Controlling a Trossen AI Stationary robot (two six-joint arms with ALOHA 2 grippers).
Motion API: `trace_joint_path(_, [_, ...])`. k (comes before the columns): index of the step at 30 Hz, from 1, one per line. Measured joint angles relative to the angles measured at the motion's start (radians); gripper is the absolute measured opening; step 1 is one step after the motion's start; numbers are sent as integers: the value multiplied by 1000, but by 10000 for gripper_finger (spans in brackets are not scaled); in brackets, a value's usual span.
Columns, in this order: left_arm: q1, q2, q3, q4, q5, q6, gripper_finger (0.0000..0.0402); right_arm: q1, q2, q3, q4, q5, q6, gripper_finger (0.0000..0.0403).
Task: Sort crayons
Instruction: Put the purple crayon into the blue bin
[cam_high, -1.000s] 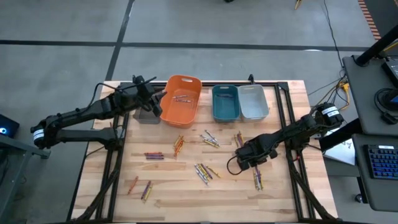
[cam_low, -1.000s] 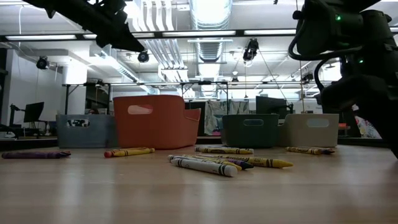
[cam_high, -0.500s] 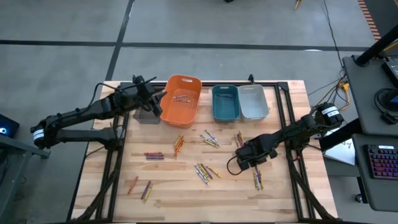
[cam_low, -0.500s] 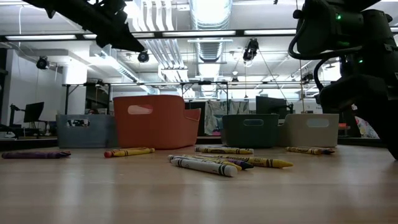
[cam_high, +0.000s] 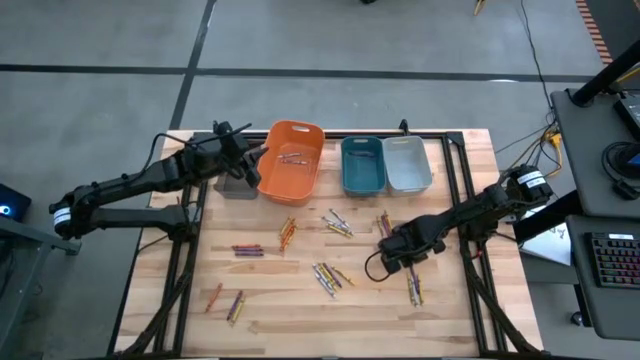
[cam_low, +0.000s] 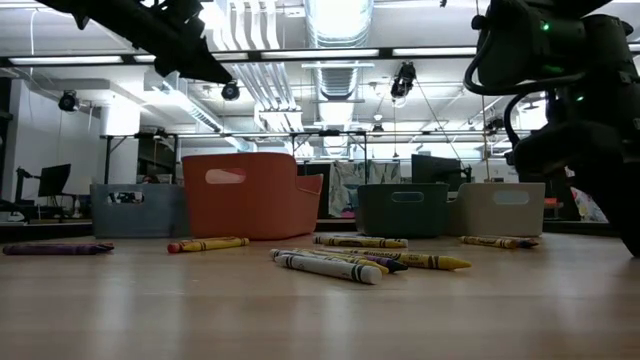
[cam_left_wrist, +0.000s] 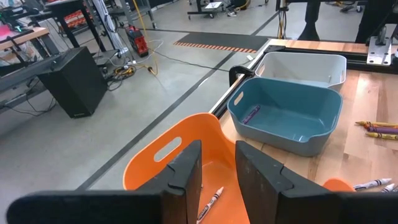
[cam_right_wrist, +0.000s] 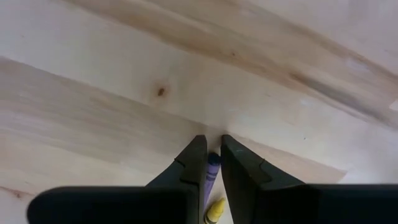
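Crayons lie scattered on the wooden table in small groups (cam_high: 327, 277) (cam_high: 287, 234) (cam_high: 338, 225) (cam_high: 247, 250). My right gripper (cam_high: 392, 256) points down at the table right of the middle and is shut on a purple crayon (cam_right_wrist: 212, 167), with a yellow crayon (cam_right_wrist: 215, 211) just beside it. My left gripper (cam_high: 262, 152) hovers over the near-left rim of the orange bin (cam_high: 292, 158). Its fingers (cam_left_wrist: 218, 163) stand a little apart and hold nothing. Some crayons (cam_left_wrist: 210, 203) lie in the orange bin, and a purple one (cam_left_wrist: 250, 114) lies in the teal bin (cam_high: 362, 165). My right gripper pinches the purple crayon near its end (cam_right_wrist: 213, 160) between its two fingertips. The fingers come from above, pointing down, with their tips at the table top. Whether the crayon is clear of the wood I cannot tell.
Several bins stand in a row along the far edge: a grey one (cam_high: 236, 186) under my left arm, then orange, teal and a pale grey one (cam_high: 407, 163). More crayons lie near the front left (cam_high: 235, 305) and beside my right gripper (cam_high: 414, 290). Bare wood shows along the near edge.
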Motion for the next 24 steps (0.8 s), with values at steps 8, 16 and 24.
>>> trace_joint_path(8, [0, 0, 0, 0, 0, 0, 80, -49, -5, 0, -7, 19, -52, 36])
trace_joint_path(16, [0, 0, 0, 0, 0, -10, 80, -86, -68, 11, -47, -4, -71, 40])
trace_joint_path(24, [0, 0, 0, 0, 0, -18, 80, -46, -106, 11, -60, -88, -29, 105])
